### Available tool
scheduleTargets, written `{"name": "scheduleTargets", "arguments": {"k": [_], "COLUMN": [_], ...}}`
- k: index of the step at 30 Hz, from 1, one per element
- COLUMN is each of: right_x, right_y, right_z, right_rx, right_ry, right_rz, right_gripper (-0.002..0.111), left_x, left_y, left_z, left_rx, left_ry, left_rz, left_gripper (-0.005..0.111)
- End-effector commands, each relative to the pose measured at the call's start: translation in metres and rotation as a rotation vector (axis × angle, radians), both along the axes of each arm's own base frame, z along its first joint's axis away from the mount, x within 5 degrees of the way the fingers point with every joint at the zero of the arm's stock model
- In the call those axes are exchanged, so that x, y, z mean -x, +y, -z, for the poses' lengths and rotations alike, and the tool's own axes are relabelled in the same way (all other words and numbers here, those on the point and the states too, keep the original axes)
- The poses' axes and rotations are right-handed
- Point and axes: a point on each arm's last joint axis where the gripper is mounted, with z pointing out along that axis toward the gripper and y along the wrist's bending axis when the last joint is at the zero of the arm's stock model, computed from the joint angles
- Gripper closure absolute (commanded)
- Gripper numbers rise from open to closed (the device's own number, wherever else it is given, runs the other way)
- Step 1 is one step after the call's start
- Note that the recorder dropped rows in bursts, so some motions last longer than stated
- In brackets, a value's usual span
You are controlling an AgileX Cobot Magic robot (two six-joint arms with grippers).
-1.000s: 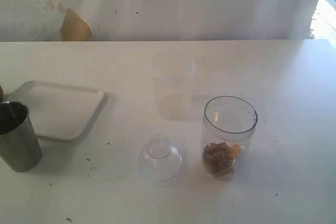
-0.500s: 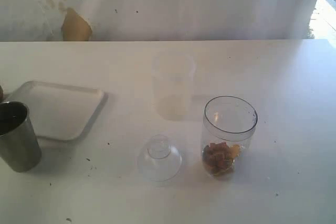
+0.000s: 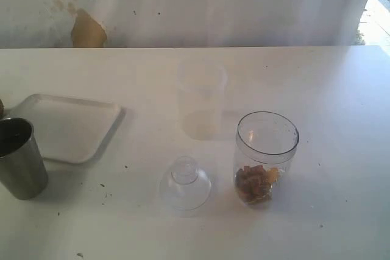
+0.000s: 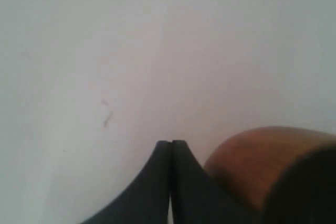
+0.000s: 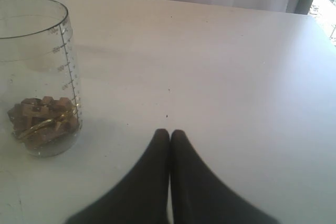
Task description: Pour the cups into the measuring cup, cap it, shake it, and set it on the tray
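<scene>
The left claw (image 4: 170,144) is closed, its two dark fingers pressed tip to tip and gripping nothing, poised over a bare stretch of the desk (image 4: 105,51). Just beside it stands the rounded brown wooden cup (image 4: 252,153). It is close to one finger, but I cannot tell whether they touch.

The right claw (image 5: 169,132) is likewise closed on nothing, tips together above the desk. It is apart from the measuring cup (image 5: 38,66), which stands upright and uncapped with a small heap of brown and yellowish pieces (image 5: 44,121) at its bottom.

The exterior view shows neither claw. Nearest the front, the clear dome lid (image 3: 184,184) rests on the desk with its short neck up, just left of the measuring cup. At the left edge the steel tumbler (image 3: 21,159) stands upright by the near corner of the white tray (image 3: 67,126), which lies flat on the desk. Farther back, the frosted plastic cup (image 3: 201,98) stands upright, behind the lid and the measuring cup. Beyond the desk's far edge rises a white wall (image 3: 244,4) with a brown patch (image 3: 87,31).
</scene>
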Motion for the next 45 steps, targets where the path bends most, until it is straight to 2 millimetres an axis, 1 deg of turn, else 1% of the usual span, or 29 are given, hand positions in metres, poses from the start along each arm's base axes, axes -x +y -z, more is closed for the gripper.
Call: {"name": "scheduleTargets", "arguments": {"k": [1,4,9,20,23,28,29,32,34,37,40,45], "right_x": [0.0,0.0,0.0,0.0,0.0,0.0,0.0,0.0,0.0,0.0,0.0,0.0], "right_y": [0.0,0.0,0.0,0.0,0.0,0.0,0.0,0.0,0.0,0.0,0.0,0.0], "right_z": [-0.001,-0.001,-0.001,-0.001,-0.001,-0.001,-0.001,-0.001,-0.001,-0.001,-0.001,-0.001], "right_rx": [-0.001,-0.001,-0.001,-0.001,-0.001,-0.001,-0.001,-0.001,-0.001,-0.001,-0.001,-0.001], "right_ry": [-0.016,-0.016,-0.016,-0.016,-0.016,-0.016,-0.016,-0.016,-0.016,-0.016,-0.016,-0.016], "right_rz": [0.001,0.001,0.001,0.001,0.001,0.001,0.001,0.001,0.001,0.001,0.001,0.001], "right_gripper": [0.108,0.108,0.108,0.108,0.108,0.108,0.108,0.108,0.108,0.108,0.108,0.108], "left_x": [-0.006,-0.009,-0.011,-0.007,-0.007,-0.008,-0.007,-0.004,0.0,0.006,0.02,0.031], "left_y": [-0.018,-0.028,-0.038,-0.044,-0.049,-0.058,-0.064,-0.073,-0.08,-0.084,-0.089,-0.095], "left_z": [0.005,0.008,0.008,0.01,0.009,0.007,0.009,0.014,0.02,0.026,0.034,0.032], "left_rx": [-0.003,0.005,0.016,0.063,0.098,0.157,0.167,0.183,0.192,0.204,0.223,0.26], "left_ry": [0.018,0.023,0.031,0.077,0.066,0.057,0.075,0.102,0.127,0.154,0.199,0.195], "left_rz": [0.098,0.116,0.138,0.173,0.219,0.237,0.257,0.279,0.288,0.293,0.295,0.302], "left_gripper": [0.107,0.107,0.107,0.107,0.107,0.107,0.107,0.107,0.107,0.107,0.107,0.107]}}
